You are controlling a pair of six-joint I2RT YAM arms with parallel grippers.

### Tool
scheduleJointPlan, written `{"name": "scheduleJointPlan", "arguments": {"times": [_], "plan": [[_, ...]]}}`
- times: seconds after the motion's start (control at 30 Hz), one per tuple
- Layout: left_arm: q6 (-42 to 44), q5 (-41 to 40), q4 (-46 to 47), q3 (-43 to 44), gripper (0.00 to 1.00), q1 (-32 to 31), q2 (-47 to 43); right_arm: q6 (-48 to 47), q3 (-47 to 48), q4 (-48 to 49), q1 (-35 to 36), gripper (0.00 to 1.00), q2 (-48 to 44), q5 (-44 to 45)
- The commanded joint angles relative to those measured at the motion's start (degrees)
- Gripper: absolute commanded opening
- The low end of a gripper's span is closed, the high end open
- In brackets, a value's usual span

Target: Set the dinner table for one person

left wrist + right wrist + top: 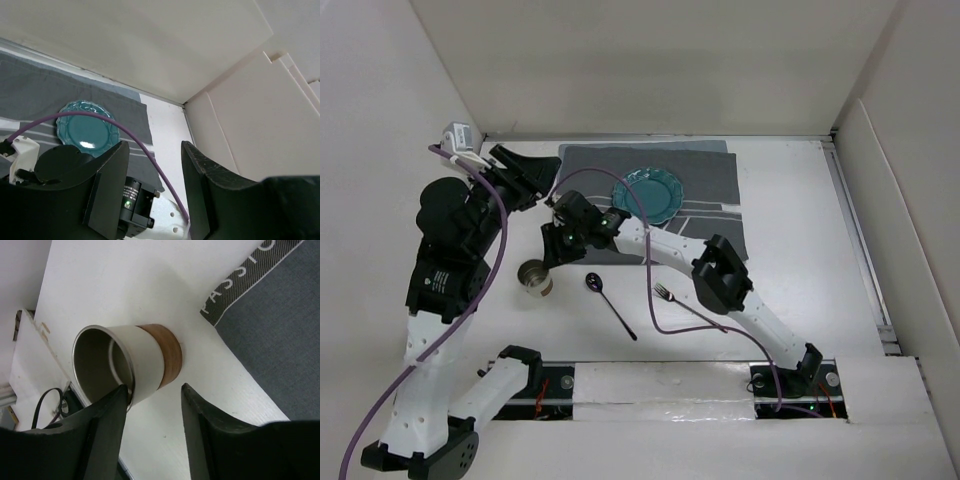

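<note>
From above, the white counter (800, 260) is seen spreading out ahead of the arm bases, enclosed by pale walls. A dark grey placemat (710, 170) is laid at its far middle, and a teal plate (647, 193) is set on it. Nearer the bases, a metal cup (534, 278), a purple spoon (610, 300) and a fork (685, 303) are placed on bare counter. The left gripper (525, 178) is held by the placemat's left edge, and the right gripper (560, 235) just beyond the cup.

In the left wrist view, the left gripper (154, 150) is shown with its jaws parted and nothing between them. The plate (87, 131), placemat (30, 90) and a strip of counter (167, 125) are seen beyond.

In the right wrist view, the right gripper (152, 390) is likewise spread and empty. The cup (145, 360), banded in brown at its base, is seen on the counter (125, 285) near the placemat's (280, 340) corner. One fingertip (117, 400) overlaps the cup's rim; contact cannot be told.
</note>
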Motion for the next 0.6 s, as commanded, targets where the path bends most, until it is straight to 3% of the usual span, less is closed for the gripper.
{"name": "scheduleJointPlan", "arguments": {"times": [0.0,0.07,0.1,0.13,0.37,0.43,0.5,0.57], "plan": [[1.0,0.2,1.5,-0.9,0.43,0.2,-1.2,2.9,2.8,1.8,0.2,0.44,1.6,-0.9],[1.5,-0.3,1.2,-1.3,0.43,0.2,-1.3,3.7,1.6,2.1,0.2,0.25,1.7,-1.5],[1.7,-0.4,1.2,-1.6,0.43,0.2,-1.3,4.1,0.9,3.4,0.2,0.06,1.5,-1.9],[1.8,-0.7,1.5,-1.8,0.43,0.2,-1.3,4.4,0.0,4.7,0.2,0.0,0.0,-2.9],[4.3,-3.1,1.8,-0.3,0.43,0.2,0.0,5.7,-10.5,12.2,-4.0,0.0,-14.7,-3.1],[5.1,-3.2,1.9,-0.1,0.44,0.2,1.0,4.9,-17.3,14.2,-10.2,0.0,-20.6,-2.9],[5.2,-3.1,2.0,-0.4,0.44,0.2,1.4,4.5,-20.0,13.5,-12.3,0.0,-24.0,-2.4],[5.6,-1.8,1.8,-1.4,0.44,0.2,2.9,2.6,-22.2,12.1,-19.6,0.0,-26.4,-0.8]]}}
